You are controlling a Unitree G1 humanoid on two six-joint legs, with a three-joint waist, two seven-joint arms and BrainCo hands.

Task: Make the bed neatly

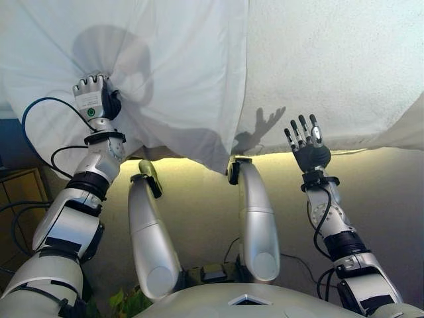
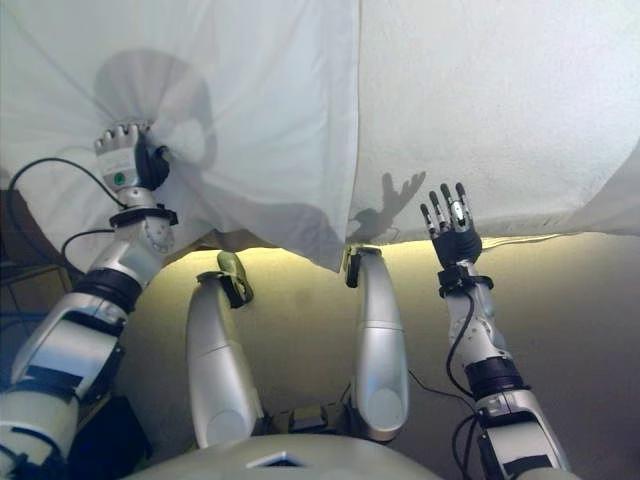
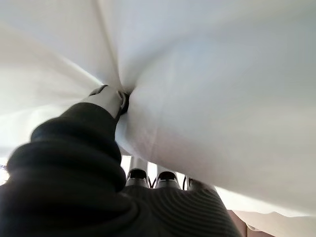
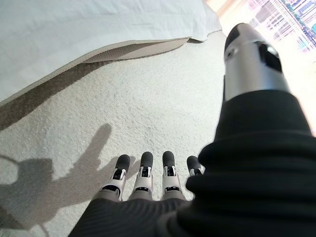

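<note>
A thin white sheet [image 1: 172, 73] covers the left half of the bed and hangs over its near edge. My left hand [image 1: 93, 96] is shut on a bunch of this sheet, with folds fanning out from the grip [image 3: 123, 98]. To the right lies the bare textured mattress cover [image 1: 331, 59]. My right hand [image 1: 306, 142] hovers open over that cover near the bed's front edge, fingers straight and spread, holding nothing [image 4: 148, 173].
The sheet's vertical edge [image 1: 246, 86] runs down the bed's middle. A white duvet or pillow [image 4: 98, 29] lies further back on the mattress. A wooden cabinet [image 1: 20, 192] stands at the left by the bed.
</note>
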